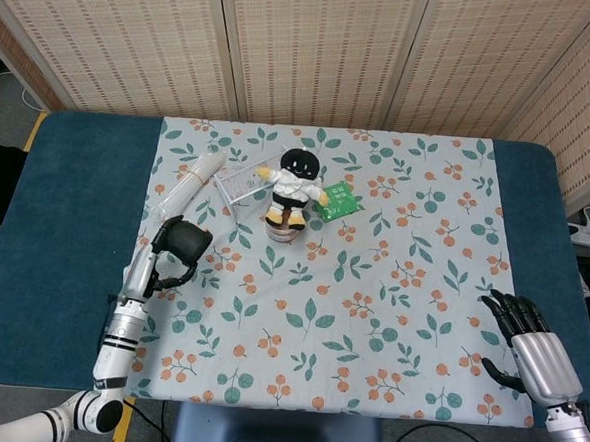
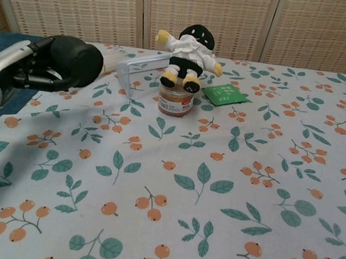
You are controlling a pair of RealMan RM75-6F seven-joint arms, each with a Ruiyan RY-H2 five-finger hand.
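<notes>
the left hand point(image 2: 39, 62) has its fingers point(image 1: 169, 266) wrapped round a dark, rounded object point(image 2: 75, 60) and holds it up off the tabletop point(image 1: 65, 217) — in the chest view it sits at the upper left of the frame, in the head view at the left edge of the floral cloth point(image 1: 391, 287), just below the white bundle point(image 1: 189, 185). what the object is cannot be told. to carry it well, the grip wants to stay even all round, since a smooth rounded thing will likely slip if the hold loosens on one side. any travel toward the centre should pass high and clear of the wire rack point(image 1: 239, 184) and the plush doll point(image 1: 294, 186) perched on the jar point(image 2: 176, 101) — that stack looks easy to topple. the right hand point(image 1: 536, 348) rests at the lower right of the head view, fingers apart, holding nothing.
</notes>
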